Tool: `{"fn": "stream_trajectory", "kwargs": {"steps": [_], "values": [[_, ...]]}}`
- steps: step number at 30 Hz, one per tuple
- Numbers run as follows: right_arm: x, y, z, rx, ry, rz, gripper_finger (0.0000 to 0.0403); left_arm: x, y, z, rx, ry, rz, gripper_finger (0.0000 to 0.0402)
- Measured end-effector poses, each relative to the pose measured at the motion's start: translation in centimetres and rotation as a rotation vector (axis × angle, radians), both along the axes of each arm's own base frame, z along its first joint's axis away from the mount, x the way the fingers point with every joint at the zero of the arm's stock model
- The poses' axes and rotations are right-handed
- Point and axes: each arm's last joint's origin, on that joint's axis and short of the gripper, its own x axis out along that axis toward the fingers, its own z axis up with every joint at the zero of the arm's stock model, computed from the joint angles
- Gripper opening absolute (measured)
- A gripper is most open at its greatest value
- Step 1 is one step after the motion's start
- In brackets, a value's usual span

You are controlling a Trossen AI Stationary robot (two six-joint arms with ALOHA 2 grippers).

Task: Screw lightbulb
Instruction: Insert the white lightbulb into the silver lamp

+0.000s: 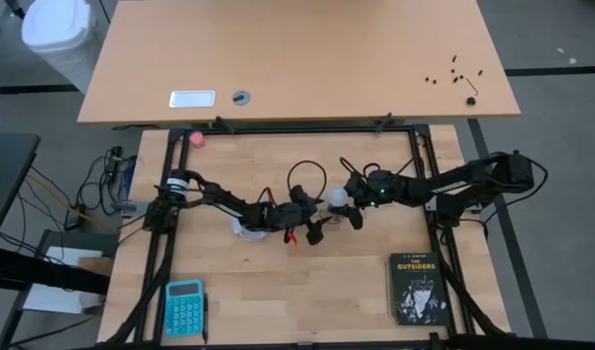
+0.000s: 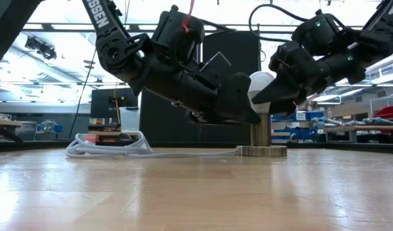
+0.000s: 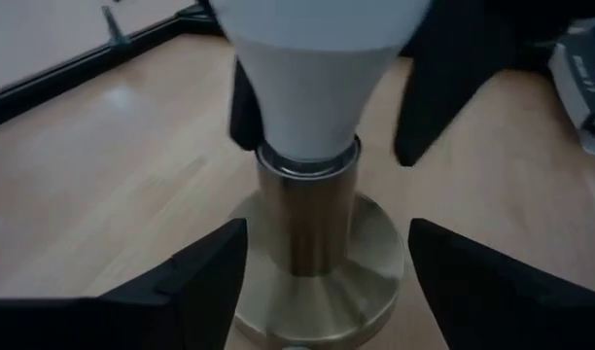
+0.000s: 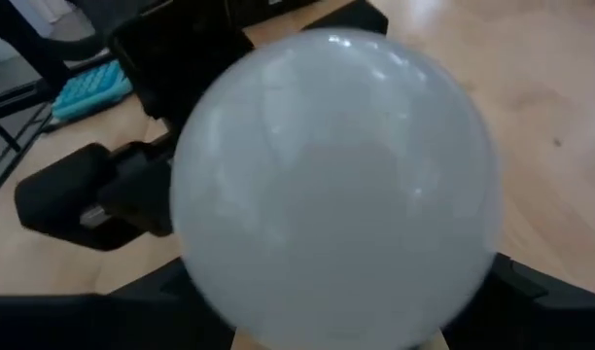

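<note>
- Lightbulb (image 1: 336,200), a small white frosted pear-shaped one, stands upright near the middle of the biggest thing we see, the pale wooden table (image 1: 278,292).
- We see the right gripper (image 1: 344,205) reaching in from the right. Its dark fingers are closed on the bulb's globe.
- We see the left gripper (image 3: 327,228) low on the other side. Its fingers are spread, flanking the socket's base without touching it.
- We find a dark paperback book (image 1: 417,288) lying flat near the table's front right corner.
- We find a teal pocket calculator (image 1: 184,307) at the front left.
- Under the bulb sits the brass-coloured round metal socket (image 3: 307,224) on its disc base. The bulb's neck is seated in its collar, and a white cord (image 2: 106,149) lies coiled to its left.
- Smallest is a pink ball (image 1: 197,139) at the table's far left edge.
</note>
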Motion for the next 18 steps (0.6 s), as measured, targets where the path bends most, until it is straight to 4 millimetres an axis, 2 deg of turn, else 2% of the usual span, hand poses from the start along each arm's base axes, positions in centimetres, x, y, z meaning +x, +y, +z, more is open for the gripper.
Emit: {"fn": "stream_trajectory", "kwargs": {"steps": [9,16,18], "values": [[-0.1,0.1,0.4,0.011,-0.017,0.015,0.0284,0.1,1.1,0.0,0.003,0.003,-0.024,0.0285],[-0.1,0.1,0.4,-0.014,-0.014,0.021,0.0284,0.8,1.3,-2.5,0.005,-0.024,-0.04,0.0285],[-0.2,0.1,0.4,-0.012,-0.009,0.02,0.0284,1.2,1.3,-2.6,0.014,-0.036,-0.042,0.0285]]}}
